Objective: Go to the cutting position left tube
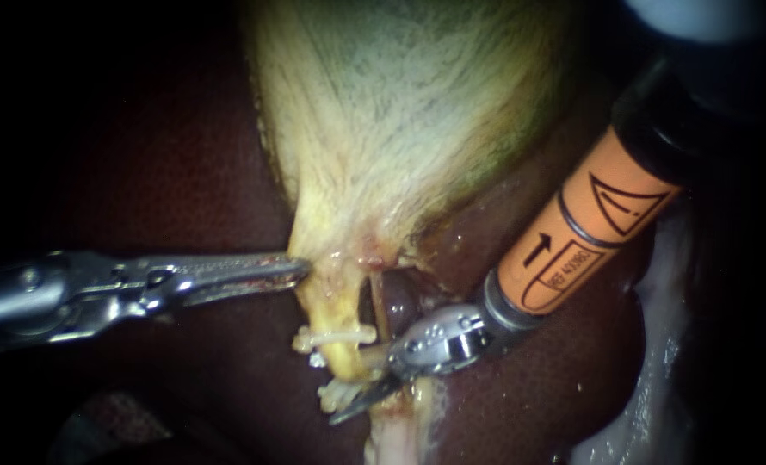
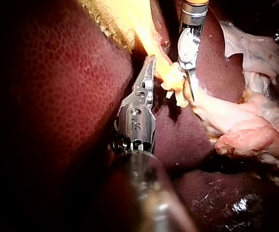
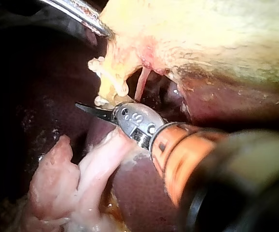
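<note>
**Right instrument at the clipped left tube, cutting position almost reached.**

In the lower centre of the frame the right instrument (image 1: pixel 353 408), entering from the upper right, had its blades open around the left tube and held nothing. The front one lay against the lower of two white clips (image 1: pixel 340 334) on the left tube (image 1: pixel 342 357). Left of centre, the left instrument (image 1: pixel 293 269) had its jaws clamped on the neck of the gallbladder (image 1: pixel 400 112), with the liver (image 1: pixel 564 370) behind. The approach looked nearly complete. The next move probably called for settling the open blades further around the tube between the clips, clear of the thinner tube (image 1: pixel 381 312).
</note>
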`<state>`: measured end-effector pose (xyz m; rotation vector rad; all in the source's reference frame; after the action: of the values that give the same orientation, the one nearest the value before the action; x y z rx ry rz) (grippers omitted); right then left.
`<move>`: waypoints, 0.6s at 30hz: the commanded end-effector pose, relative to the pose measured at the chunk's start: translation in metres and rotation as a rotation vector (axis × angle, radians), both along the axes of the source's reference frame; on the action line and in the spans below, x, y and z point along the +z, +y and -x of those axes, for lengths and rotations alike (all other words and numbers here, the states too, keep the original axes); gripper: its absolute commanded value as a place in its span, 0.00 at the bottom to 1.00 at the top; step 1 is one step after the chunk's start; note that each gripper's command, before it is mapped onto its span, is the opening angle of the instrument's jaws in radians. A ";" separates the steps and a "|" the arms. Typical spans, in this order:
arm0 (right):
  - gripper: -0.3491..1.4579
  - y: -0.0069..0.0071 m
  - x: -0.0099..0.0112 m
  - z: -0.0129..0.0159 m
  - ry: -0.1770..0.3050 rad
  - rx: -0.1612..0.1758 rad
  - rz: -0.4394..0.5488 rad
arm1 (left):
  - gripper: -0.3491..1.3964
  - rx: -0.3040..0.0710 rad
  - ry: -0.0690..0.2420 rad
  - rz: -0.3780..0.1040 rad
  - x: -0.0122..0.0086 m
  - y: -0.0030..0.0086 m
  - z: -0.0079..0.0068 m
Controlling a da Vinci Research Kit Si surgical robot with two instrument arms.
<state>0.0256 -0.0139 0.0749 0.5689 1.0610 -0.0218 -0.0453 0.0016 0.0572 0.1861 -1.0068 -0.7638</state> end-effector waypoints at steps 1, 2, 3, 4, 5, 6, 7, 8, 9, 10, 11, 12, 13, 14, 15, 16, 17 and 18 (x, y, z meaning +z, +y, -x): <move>0.92 0.0000 0.0001 -0.0002 -0.002 0.001 -0.001 | 0.00 0.000 0.001 0.001 -0.0001 0.0000 0.0000; 0.92 0.0001 0.0002 -0.0004 -0.003 0.002 -0.001 | 0.00 -0.001 0.001 0.001 -0.0001 -0.0001 0.0000; 0.92 0.0001 0.0003 -0.0006 -0.003 0.003 -0.001 | 0.00 -0.001 0.001 0.001 -0.0001 -0.0001 0.0000; 0.92 0.0001 0.0004 -0.0007 -0.001 0.001 0.004 | 0.00 -0.001 0.001 0.001 -0.0001 -0.0001 0.0001; 0.92 0.0000 0.0004 -0.0008 -0.006 0.006 -0.005 | 0.00 -0.001 0.002 0.001 -0.0001 -0.0001 0.0001; 0.92 0.0000 0.0005 -0.0008 -0.009 0.008 -0.009 | 0.00 -0.001 0.002 0.001 -0.0001 -0.0001 0.0001; 0.92 0.0000 0.0006 -0.0008 -0.012 0.011 -0.013 | 0.00 -0.001 0.002 0.001 -0.0001 -0.0002 0.0001; 0.92 0.0000 0.0007 -0.0008 -0.014 0.013 -0.018 | 0.00 -0.001 0.002 0.001 -0.0001 -0.0002 0.0001; 0.92 0.0000 0.0007 -0.0008 -0.014 0.013 -0.018 | 0.00 -0.001 0.002 0.002 -0.0002 -0.0002 0.0001; 0.92 0.0000 0.0007 -0.0008 -0.014 0.013 -0.018 | 0.00 -0.001 0.002 0.002 -0.0002 -0.0002 0.0001; 0.92 0.0000 0.0007 -0.0008 -0.017 0.015 -0.023 | 0.00 -0.002 0.002 0.002 -0.0002 -0.0002 0.0002; 0.92 0.0000 0.0007 -0.0008 -0.017 0.015 -0.023 | 0.00 -0.002 0.002 0.002 -0.0002 -0.0002 0.0002; 0.92 0.0000 0.0007 -0.0008 -0.019 0.017 -0.027 | 0.00 -0.002 0.002 0.002 -0.0002 -0.0002 0.0002; 0.92 0.0000 0.0007 -0.0008 -0.019 0.017 -0.027 | 0.00 -0.002 0.002 0.002 -0.0002 -0.0002 0.0002; 0.92 0.0000 0.0007 -0.0008 -0.019 0.017 -0.027 | 0.00 -0.002 0.002 0.002 -0.0002 -0.0003 0.0002; 0.92 0.0000 0.0007 -0.0008 -0.019 0.017 -0.027 | 0.00 -0.002 0.002 0.002 -0.0002 -0.0003 0.0002; 0.92 0.0000 0.0007 -0.0008 -0.019 0.017 -0.027 | 0.00 -0.002 0.002 0.002 -0.0002 -0.0003 0.0002; 0.92 0.0000 0.0007 -0.0008 -0.022 0.020 -0.032 | 0.00 -0.002 0.002 0.002 -0.0002 -0.0003 0.0002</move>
<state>0.0264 -0.0139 0.0757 0.5863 1.0469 0.0182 -0.0455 0.0013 0.0570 0.1833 -1.0057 -0.7644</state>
